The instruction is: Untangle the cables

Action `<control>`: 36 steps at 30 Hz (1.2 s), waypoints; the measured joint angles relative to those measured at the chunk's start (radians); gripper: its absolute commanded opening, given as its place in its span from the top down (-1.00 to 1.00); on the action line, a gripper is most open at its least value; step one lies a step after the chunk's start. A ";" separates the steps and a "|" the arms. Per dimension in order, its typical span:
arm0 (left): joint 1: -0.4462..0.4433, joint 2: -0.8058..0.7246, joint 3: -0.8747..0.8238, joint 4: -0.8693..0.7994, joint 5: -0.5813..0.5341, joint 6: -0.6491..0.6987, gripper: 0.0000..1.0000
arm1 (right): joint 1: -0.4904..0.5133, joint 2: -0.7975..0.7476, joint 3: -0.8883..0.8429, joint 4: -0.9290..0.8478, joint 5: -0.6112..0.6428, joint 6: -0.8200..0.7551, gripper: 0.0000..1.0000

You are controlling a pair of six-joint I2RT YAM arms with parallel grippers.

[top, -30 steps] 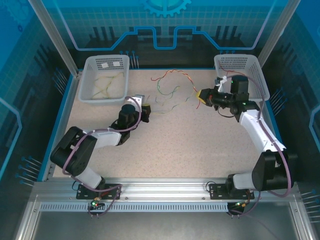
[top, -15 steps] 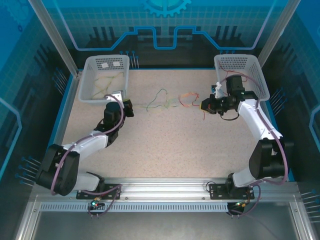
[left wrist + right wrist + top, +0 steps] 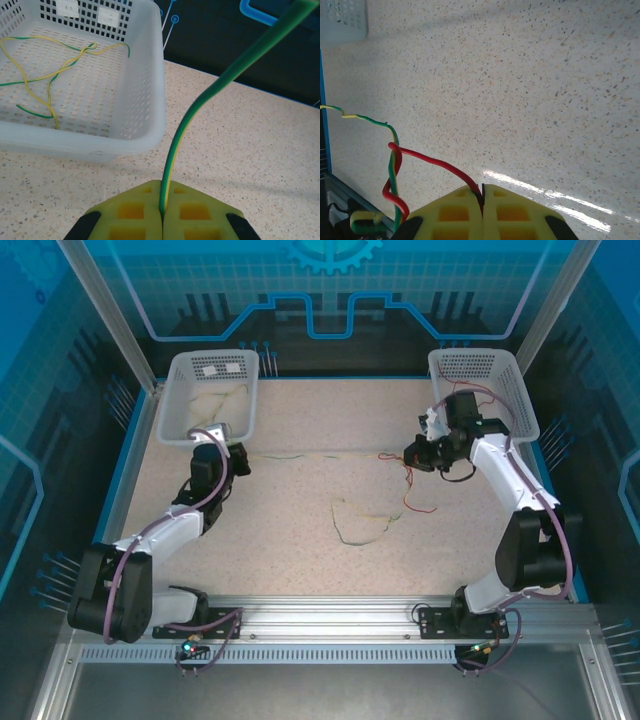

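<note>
Cables [image 3: 300, 456]: I see thin red and yellow-green wires. Some lie inside the left basket, a red one lies in the right basket, and the rest are out on the table [image 3: 300, 570].
Left basket [image 3: 150, 75]: white, full of little holes. A few yellow-green cables [image 3: 65, 64] lie loose on its floor.
Left gripper [image 3: 162, 210]: just right of the left basket, by its near corner. Its jaws are squeezed tight on a green-yellow cable [image 3: 200, 107].
Green-yellow cable: it runs from those jaws away from the left basket, pulled almost straight across the table toward my right gripper [image 3: 410, 453].
Right gripper [image 3: 482, 197]: far to the right of the left basket. Its jaws are pinched tight on a red cable [image 3: 440, 167].
Red cable: it bends out of those jaws and twists around the green-yellow one. More red wiggles away from the gripper on the side nearer to me.
Free end of the green-yellow cable [image 3: 338, 520]: a pale yellow-green loop lying flat on the table, right of the left basket and nearer to me. No gripper touches it.
</note>
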 measured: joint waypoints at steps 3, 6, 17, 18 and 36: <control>0.002 0.000 0.000 0.000 0.015 0.003 1.00 | -0.001 0.003 0.009 0.008 0.005 -0.003 1.00; 0.009 0.000 0.007 -0.012 0.065 0.025 1.00 | -0.001 0.004 0.009 0.028 0.001 0.002 1.00; -0.112 0.035 0.071 -0.025 0.226 0.116 0.28 | 0.096 0.008 0.016 0.166 -0.014 0.065 1.00; -0.118 0.042 0.073 -0.025 0.238 0.119 0.17 | 0.096 0.008 0.016 0.179 -0.019 0.069 1.00; -0.360 0.147 0.271 0.013 0.564 0.164 -0.78 | 0.099 0.001 -0.009 0.323 -0.084 0.174 1.00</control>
